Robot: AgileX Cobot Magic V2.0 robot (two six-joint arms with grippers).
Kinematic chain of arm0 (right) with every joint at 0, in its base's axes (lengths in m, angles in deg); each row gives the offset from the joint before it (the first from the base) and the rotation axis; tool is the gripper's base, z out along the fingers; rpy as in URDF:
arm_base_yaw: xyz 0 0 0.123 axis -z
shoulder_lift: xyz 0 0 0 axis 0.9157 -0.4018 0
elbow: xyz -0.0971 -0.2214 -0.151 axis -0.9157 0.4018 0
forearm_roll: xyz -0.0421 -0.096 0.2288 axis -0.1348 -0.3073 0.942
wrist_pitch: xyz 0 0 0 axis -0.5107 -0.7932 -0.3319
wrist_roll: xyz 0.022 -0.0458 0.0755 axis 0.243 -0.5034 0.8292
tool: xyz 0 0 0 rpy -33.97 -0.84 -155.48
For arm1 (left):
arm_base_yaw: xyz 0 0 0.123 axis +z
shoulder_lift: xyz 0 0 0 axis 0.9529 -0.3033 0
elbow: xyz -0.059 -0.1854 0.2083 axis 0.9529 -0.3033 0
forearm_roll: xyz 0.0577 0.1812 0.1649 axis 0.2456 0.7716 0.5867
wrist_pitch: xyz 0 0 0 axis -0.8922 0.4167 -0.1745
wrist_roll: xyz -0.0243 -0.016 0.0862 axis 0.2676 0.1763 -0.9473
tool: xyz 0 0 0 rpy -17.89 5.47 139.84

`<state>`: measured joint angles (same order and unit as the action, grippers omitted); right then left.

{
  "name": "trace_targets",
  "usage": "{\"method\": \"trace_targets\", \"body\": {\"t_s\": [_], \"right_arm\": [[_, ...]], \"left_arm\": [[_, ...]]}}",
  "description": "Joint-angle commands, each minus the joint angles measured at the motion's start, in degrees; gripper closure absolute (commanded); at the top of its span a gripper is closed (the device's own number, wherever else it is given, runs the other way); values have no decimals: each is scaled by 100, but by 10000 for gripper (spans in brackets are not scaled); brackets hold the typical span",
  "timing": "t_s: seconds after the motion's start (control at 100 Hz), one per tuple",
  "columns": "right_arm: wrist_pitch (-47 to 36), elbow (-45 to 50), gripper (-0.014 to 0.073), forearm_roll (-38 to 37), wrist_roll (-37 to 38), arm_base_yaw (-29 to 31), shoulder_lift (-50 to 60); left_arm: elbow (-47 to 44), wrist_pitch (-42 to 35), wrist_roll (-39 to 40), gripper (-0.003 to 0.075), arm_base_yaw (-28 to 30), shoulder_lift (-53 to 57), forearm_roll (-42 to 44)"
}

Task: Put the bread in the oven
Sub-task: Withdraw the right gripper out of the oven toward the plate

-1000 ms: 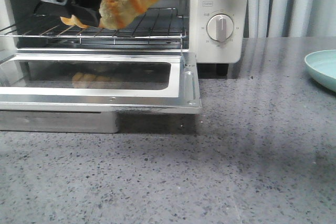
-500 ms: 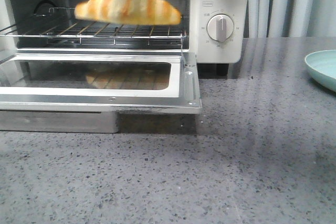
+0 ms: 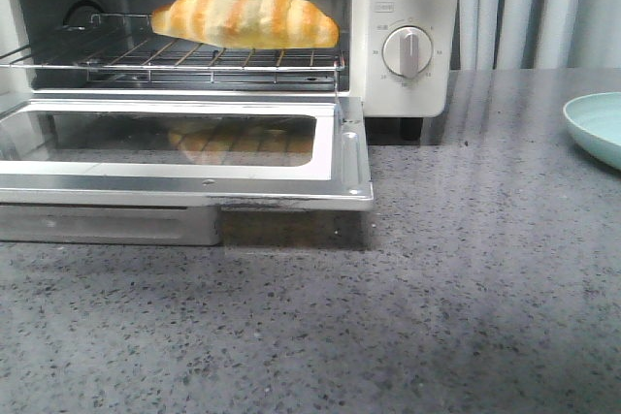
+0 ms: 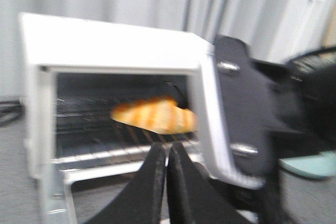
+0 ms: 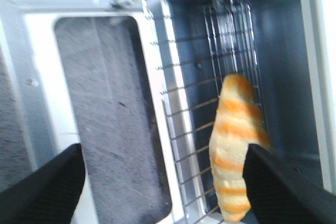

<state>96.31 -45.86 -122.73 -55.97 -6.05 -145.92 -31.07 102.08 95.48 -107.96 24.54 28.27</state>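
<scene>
Bread (image 3: 246, 15) is lying on oven (image 3: 403, 36) rack; right gripper (image 5: 163, 182) spread, left gripper (image 4: 167, 156) pressed together; door is needing a gentle close.

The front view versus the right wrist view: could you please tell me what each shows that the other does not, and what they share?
Only the front view shows the oven's knobs, a pale green plate at the right edge of the grey counter, and the curtain behind. Only the right wrist view shows the right pincer, its two dark fingers spread wide and empty. Both show the bread lying on the wire rack inside the oven, with the glass-windowed door dropped open.
</scene>
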Motion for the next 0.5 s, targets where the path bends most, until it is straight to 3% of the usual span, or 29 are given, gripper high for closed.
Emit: {"method": "trace_targets", "body": {"t_s": [0.0,0.33,0.49], "right_arm": [[346,-200,36,-201,97,-224,454],[395,-200,36,9,305,-633,682],[395,-190,36,412,347,-656,765]], "left_arm": [[145,-20,287,742,258,299,465],[-398,78,225,742,1724,1610,1209],[-913,168,227,741,2308,1637,1081]]}}
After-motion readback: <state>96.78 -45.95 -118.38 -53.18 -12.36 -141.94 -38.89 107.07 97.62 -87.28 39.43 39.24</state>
